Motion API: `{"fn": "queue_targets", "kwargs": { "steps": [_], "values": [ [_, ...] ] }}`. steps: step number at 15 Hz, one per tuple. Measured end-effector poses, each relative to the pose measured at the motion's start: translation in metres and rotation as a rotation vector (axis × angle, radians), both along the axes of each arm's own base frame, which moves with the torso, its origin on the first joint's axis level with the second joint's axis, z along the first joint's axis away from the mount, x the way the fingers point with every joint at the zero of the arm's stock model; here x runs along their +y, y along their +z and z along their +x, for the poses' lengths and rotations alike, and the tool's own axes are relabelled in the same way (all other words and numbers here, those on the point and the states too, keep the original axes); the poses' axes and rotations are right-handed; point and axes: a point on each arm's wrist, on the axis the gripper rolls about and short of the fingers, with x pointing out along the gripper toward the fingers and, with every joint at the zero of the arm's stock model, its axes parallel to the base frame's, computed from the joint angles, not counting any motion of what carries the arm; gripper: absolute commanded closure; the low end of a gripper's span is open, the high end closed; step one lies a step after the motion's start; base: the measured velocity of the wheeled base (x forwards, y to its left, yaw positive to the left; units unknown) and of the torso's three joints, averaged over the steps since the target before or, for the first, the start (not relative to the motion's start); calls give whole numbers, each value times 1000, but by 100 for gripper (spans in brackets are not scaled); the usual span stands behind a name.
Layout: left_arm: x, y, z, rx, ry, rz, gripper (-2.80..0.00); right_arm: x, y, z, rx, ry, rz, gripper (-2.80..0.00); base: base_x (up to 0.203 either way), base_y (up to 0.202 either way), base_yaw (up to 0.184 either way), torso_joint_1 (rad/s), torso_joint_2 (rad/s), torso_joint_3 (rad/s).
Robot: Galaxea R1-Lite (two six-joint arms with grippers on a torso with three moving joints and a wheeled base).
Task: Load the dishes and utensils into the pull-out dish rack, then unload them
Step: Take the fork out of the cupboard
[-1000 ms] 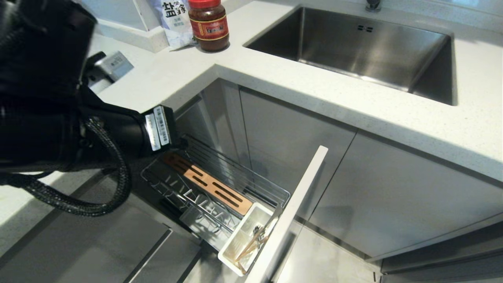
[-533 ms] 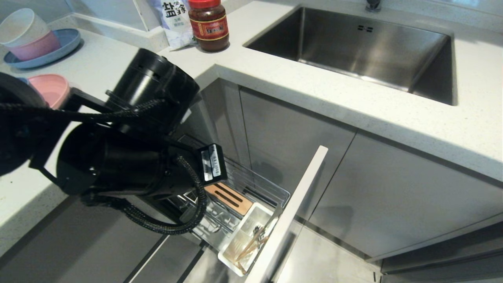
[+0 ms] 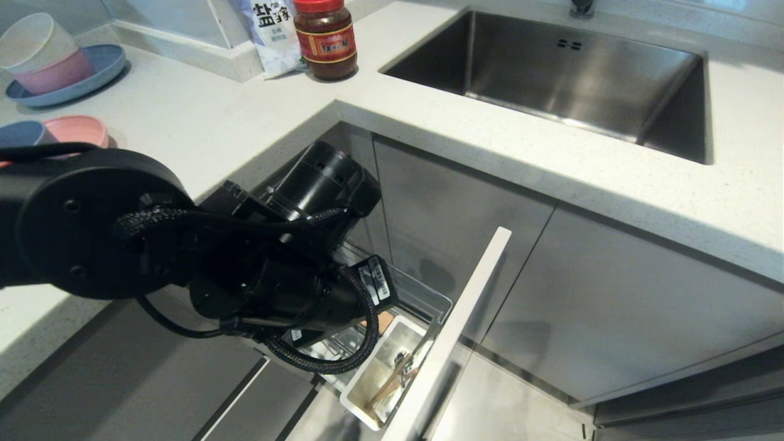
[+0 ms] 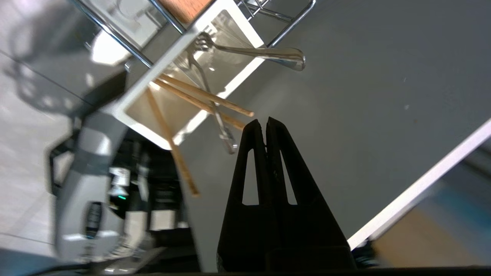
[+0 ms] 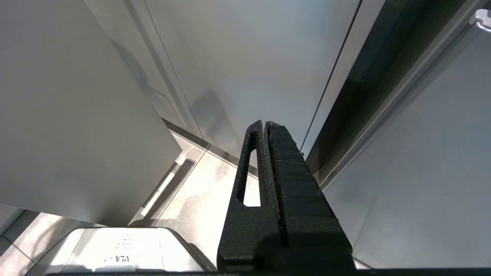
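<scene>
Tabletop (image 3: 257,116) fills most of my head view, with the steel sink (image 3: 569,73) set into it and the pull-out dish rack (image 3: 422,300) drawn out below its corner. My left arm (image 3: 202,257) covers most of the rack there, so from the head I see only the pale grey front panel (image 3: 465,318), some chrome wire and the white utensil cup (image 3: 352,395). The two dishes, one pink plate (image 3: 79,130) and one blue-grey bowl (image 3: 18,133), sit side by side at the left edge of the tabletop, near one stack of bowls on a blue plate (image 3: 92,76), one jar (image 3: 325,38) and one bag (image 3: 272,30).

The left wrist view gives me what the head cannot: the left tool (image 4: 265,124), its tips pressed together and gripping nothing, sits just beside the upper ends of the utensils in the cup (image 4: 238,82). There I count two chopsticks (image 4: 203,100), one fork (image 4: 245,51) and one spoon (image 4: 215,111), all leaning against the cup. A third wooden stick seems to lie across the rim, though I cannot tell what it is.

Only the right wrist view shows the right tool (image 5: 265,126), likewise closed and empty, low before the cabinet fronts (image 5: 245,57) and the floor (image 5: 199,195).
</scene>
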Motion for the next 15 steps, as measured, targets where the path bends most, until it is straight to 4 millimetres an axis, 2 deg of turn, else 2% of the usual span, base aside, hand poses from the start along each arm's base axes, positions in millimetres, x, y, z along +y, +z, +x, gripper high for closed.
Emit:
{"fn": "queue_targets", "kwargs": {
  "steps": [5,11,12,15],
  "values": [
    [-12,-17,13,45,52,-26,0,0,0,0,0,0,0,0,0,0,0,0,0,0],
    [-25,-41,31,149,10,-104,0,0,0,0,0,0,0,0,0,0,0,0,0,0],
    [-27,-44,33,150,10,-106,-280,0,0,0,0,0,0,0,0,0,0,0,0,0],
    [-28,-52,39,159,23,-101,-280,0,0,0,0,0,0,0,0,0,0,0,0,0]
  ]
}}
